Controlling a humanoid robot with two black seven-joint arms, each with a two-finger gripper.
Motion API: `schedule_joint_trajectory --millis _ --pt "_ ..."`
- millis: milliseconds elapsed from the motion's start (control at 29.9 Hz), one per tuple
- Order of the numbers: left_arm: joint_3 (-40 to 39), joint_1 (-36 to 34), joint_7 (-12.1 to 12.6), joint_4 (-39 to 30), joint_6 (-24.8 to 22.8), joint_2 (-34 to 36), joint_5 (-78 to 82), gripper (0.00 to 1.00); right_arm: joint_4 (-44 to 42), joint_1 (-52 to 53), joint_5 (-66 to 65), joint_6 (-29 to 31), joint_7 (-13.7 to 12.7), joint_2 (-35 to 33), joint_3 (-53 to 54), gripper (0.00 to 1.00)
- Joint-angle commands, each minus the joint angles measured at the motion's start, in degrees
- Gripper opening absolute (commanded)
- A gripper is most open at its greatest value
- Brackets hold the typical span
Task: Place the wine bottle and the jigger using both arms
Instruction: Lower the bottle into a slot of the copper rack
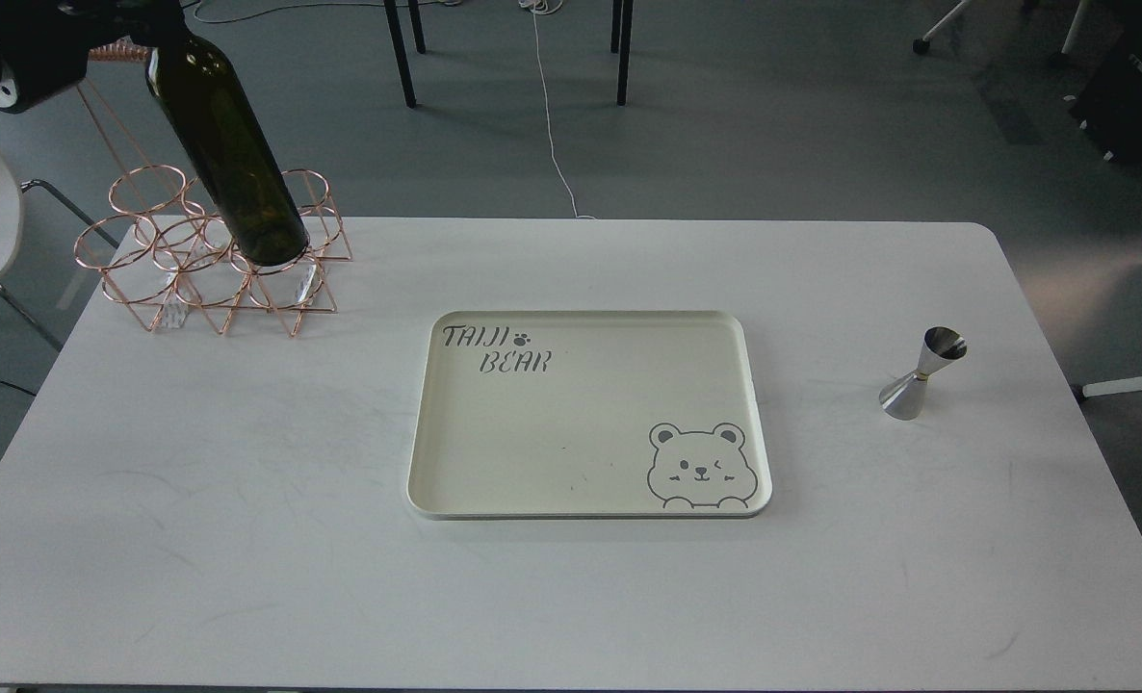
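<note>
1. The wine bottle (229,144) hangs tilted, its base over the copper wire rack (215,255) at the counter's (244,539) far left corner.
2. Its neck runs up into the left arm (22,48); whether those jaws grip it, I cannot tell.
3. The jigger (921,373) stands upright at the right, well apart from the cream bear tray (590,414).
4. The right arm is out of view.

Surface: white table (244,539) | ctr: cream tray (532,433) | R: jigger (921,373) upright | rear-L: copper wire rack (162,279), feet poss. clear plastic
</note>
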Motion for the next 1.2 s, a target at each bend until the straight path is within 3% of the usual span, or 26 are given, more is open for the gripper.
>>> schedule_joint_trajectory --millis 0,368,568,1170 --pt "0.1 0.6 0.0 0.0 0.1 -0.2 0.1 0.11 -0.1 0.0 0.0 0.0 0.0 0.0 0.0 0.95" --pt "3.1 0.6 -0.1 0.0 0.6 -0.9 0.1 0.12 0.0 0.0 0.0 0.0 0.0 0.0 0.0 0.95" --pt "4.8 0.8 -0.1 0.0 0.6 -2.1 -1.7 0.20 -0.1 -0.1 0.0 0.0 0.0 -0.1 0.0 0.95" --pt "8.2 4.1 -0.1 0.9 3.7 -3.1 -2.0 0.28 0.0 -0.2 0.0 0.0 0.0 -0.2 0.0 0.95"
